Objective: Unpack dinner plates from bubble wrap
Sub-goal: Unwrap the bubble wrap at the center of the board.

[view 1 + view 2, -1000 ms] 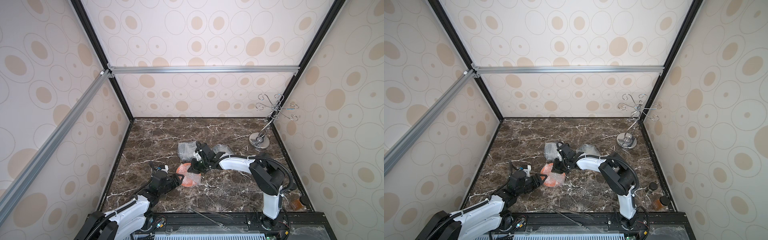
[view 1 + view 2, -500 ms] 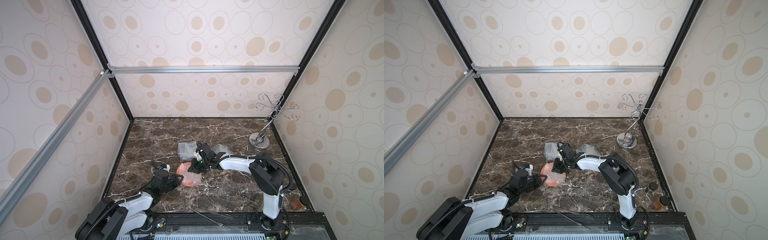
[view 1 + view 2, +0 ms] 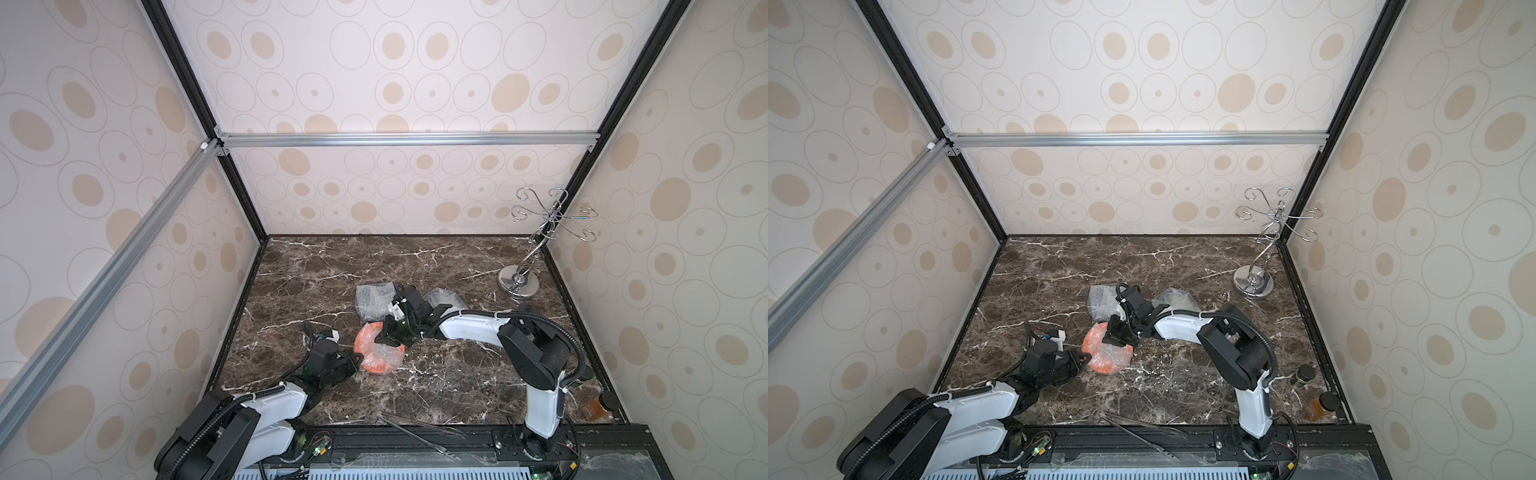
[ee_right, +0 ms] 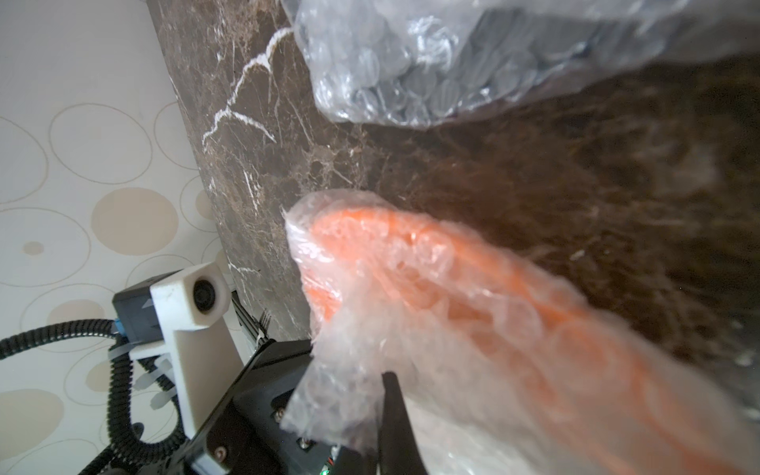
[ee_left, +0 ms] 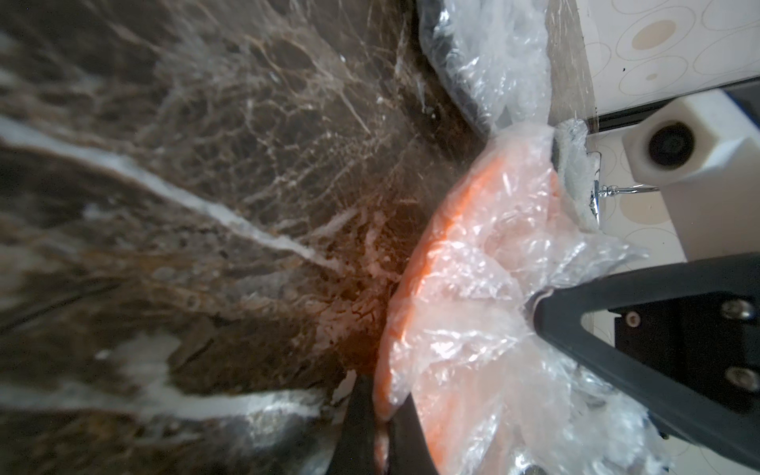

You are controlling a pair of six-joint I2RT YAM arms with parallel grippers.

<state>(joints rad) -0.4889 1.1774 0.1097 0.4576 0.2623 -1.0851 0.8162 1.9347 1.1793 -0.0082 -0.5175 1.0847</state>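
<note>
Left fingers have closed on the wrapped rim of the orange plate; right fingers pinch its bubble wrap

Soft, even, shadowless light fills both top views, stretching the cream circle-patterned wall panels at the edges, while in the wrist views the dark brown veined marble worktop blurs and the clear crinkled bubble wrap glints white.

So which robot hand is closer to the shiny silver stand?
Right. The right gripper pinches bubble wrap over the orange plate, on the side toward the stand; the left gripper grips the plate's opposite, farther edge.
</note>
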